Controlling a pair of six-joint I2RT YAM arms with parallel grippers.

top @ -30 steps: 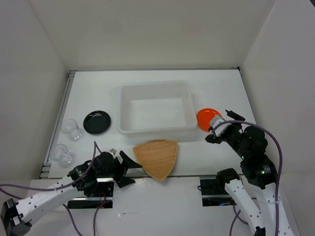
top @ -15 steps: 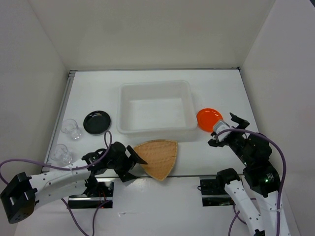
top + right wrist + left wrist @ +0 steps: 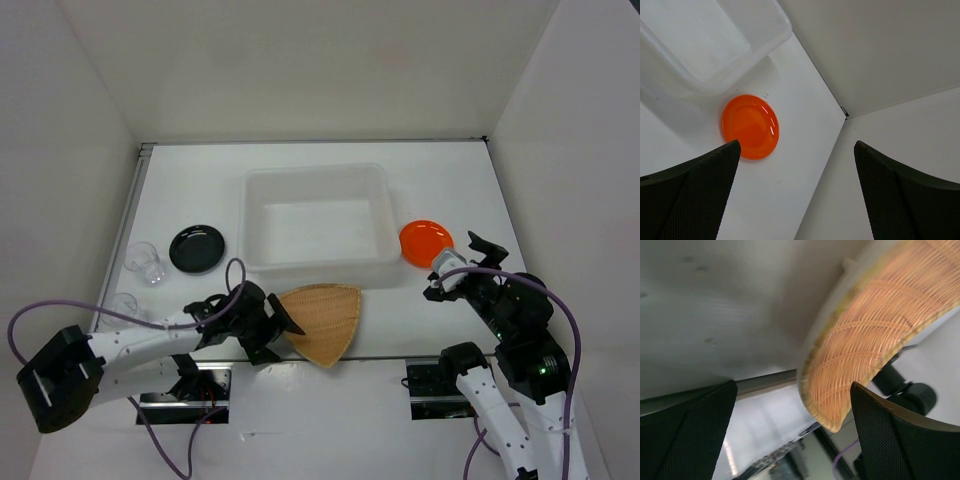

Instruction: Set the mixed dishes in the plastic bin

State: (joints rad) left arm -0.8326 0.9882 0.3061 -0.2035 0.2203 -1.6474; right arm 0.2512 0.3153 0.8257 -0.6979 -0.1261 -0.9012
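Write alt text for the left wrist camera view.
A tan woven dish fills the upper right, its curved rim reaching down between the two black fingers of the open left pincer. The dish lies on a white table, close to the table's edge.

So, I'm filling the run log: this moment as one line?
left pincer: open, at woven dish edge | right pincer: open, near orange plate | bin: no dishes inside

The bin [image 3: 316,225] lies between left plate [image 3: 197,248] and right plate [image 3: 424,240], behind the dish [image 3: 322,318].
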